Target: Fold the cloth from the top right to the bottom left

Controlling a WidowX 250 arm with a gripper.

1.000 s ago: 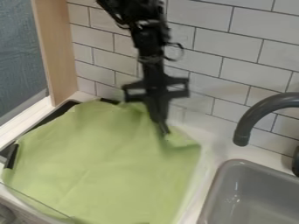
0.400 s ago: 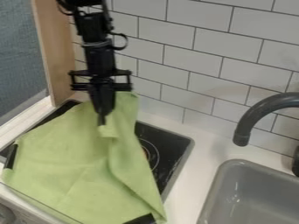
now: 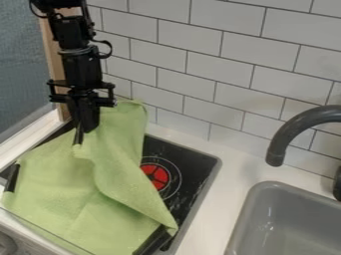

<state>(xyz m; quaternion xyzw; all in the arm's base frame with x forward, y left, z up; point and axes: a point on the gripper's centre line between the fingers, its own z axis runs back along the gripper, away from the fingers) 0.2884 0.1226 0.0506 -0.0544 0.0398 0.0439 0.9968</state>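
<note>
The gripper hangs over the upper left of the stove, pointing down, shut on the top right corner of the green cloth. From its fingertips the cloth drapes back in a raised fold that slopes down to the right. Its lower left part lies flat over the stove's left and front. The right side of the cloth is pulled leftward, and one edge ends near the stove's front right corner.
The black stovetop with a red burner mark is bare on its right. A grey sink and dark faucet stand at the right. Behind is a tiled wall; a wooden panel and window edge border the left.
The gripper has moved left from the stove's back right, drawing the cloth's top right corner with it. The cloth's right side has come off the stovetop, uncovering the burner.
</note>
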